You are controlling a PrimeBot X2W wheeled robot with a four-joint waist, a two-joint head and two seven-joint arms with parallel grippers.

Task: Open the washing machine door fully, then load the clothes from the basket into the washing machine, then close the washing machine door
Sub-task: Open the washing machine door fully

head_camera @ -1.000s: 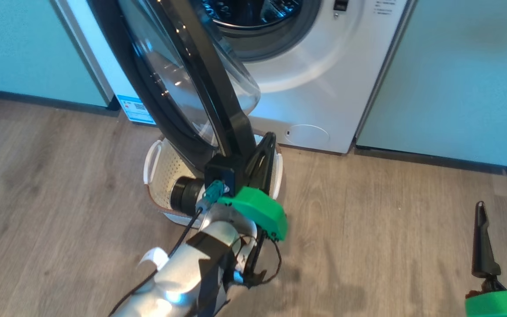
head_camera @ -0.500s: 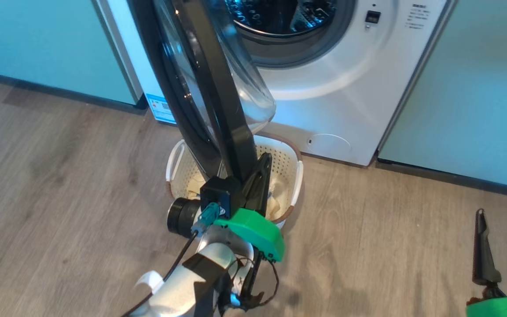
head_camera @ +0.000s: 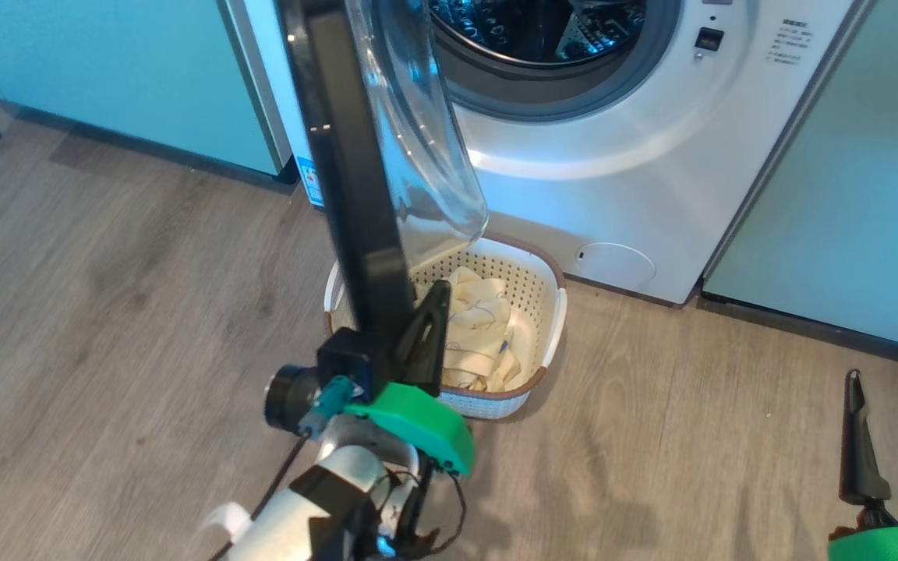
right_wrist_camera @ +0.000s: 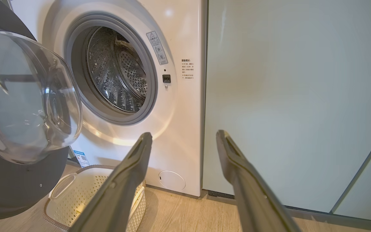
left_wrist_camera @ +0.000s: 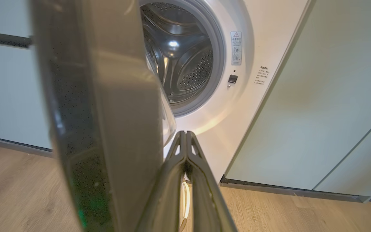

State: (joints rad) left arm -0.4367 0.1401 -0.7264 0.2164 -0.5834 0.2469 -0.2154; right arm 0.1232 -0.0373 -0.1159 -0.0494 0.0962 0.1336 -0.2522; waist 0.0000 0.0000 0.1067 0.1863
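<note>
The white washing machine (head_camera: 636, 179) stands with its drum (left_wrist_camera: 185, 64) exposed. Its washing machine door (head_camera: 348, 156) hangs open, almost edge-on to the head view, the clear glass bowl (head_camera: 426, 140) bulging to the right over the basket (head_camera: 554, 312). Pale yellow clothes (head_camera: 480, 327) lie heaped in the basket on the floor. My left gripper (head_camera: 437, 292) is shut and empty, its fingers lying along the inner side of the door's lower rim (left_wrist_camera: 108, 112). At the lower right my right gripper (head_camera: 893, 382) is open and empty, well clear of the door; it points at the machine's front (right_wrist_camera: 184, 135).
Pale green cabinet panels flank the machine on the left (head_camera: 106, 70) and right (head_camera: 870, 195), with dark skirting below. A round cover (head_camera: 616, 263) sits low on the machine's front. Wood floor (head_camera: 106, 312) stretches left of the basket and between the two grippers.
The camera has shifted. The door has swung further open with my shut left gripper against it, and the clothes in the basket have come into sight. The right gripper stays open.
</note>
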